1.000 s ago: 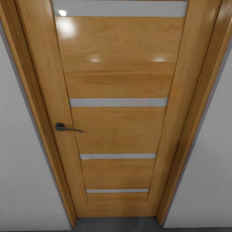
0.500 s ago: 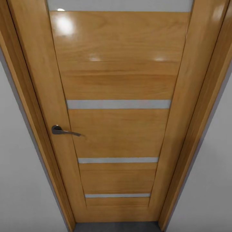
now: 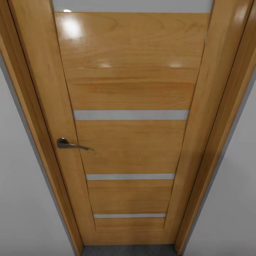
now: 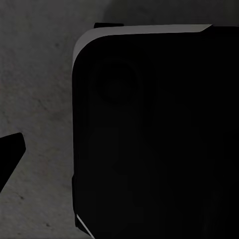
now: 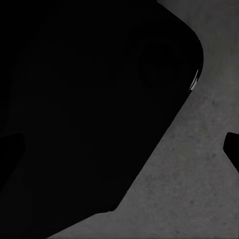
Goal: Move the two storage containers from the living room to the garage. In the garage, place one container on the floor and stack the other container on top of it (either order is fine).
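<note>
The two storage containers are out of view. A closed wooden plank door (image 3: pixel 129 142) with pale horizontal strips and a dark lever handle (image 3: pixel 69 144) stands close in front of me in the head view. Under the left wrist camera lies dark grey mottled concrete floor (image 4: pixel 35 74). My left gripper (image 4: pixel 119 154) has one black fingertip (image 4: pixel 10 154) at the picture's edge. The right gripper (image 5: pixel 119 149) is open, with a fingertip (image 5: pixel 231 149) over the same floor (image 5: pixel 199 189). Nothing is held between either gripper's fingers.
A wooden frame (image 3: pixel 32 117) surrounds the door, with plain grey-white walls (image 3: pixel 21 199) on both sides. A thin strip of dark floor (image 3: pixel 128 250) shows at the door's foot. A black part of the robot's body (image 4: pixel 159 134) looms beside each gripper.
The head view closed in on the door over the first half second, so the camera moved forward. Since then nothing has visibly shifted.
</note>
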Motion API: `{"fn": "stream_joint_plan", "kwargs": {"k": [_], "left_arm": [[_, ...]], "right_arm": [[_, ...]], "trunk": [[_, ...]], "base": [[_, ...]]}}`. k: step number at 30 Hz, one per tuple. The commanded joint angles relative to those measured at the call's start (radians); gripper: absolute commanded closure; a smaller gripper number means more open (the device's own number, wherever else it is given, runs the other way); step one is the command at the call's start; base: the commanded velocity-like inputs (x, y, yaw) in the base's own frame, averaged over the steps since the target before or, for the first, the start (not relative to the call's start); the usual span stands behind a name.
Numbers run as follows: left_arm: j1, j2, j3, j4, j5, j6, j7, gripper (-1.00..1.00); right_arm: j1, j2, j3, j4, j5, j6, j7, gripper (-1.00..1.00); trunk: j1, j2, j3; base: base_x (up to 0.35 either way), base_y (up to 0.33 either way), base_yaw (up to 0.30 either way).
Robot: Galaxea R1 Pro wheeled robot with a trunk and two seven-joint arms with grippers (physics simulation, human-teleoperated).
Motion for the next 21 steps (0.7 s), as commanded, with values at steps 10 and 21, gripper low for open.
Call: {"fn": "stream_joint_plan", "kwargs": {"k": [10,21], "left_arm": [[0.000,-0.001,0.001,0.000,0.002,-0.003,0.001,-1.00],[0.000,0.000,0.001,0.000,0.002,-0.003,0.001,-1.00]], "right_arm": [[0.000,0.001,0.002,0.000,-0.001,-0.004,0.012,-1.00],[0.000,-0.001,0.009,0.000,-0.001,-0.001,0.012,-1.00]], "trunk": [[0.000,0.000,-0.001],[0.000,0.000,-0.001]], "base": [[0.000,0.000,0.000],[0.000,0.000,0.000]]}}
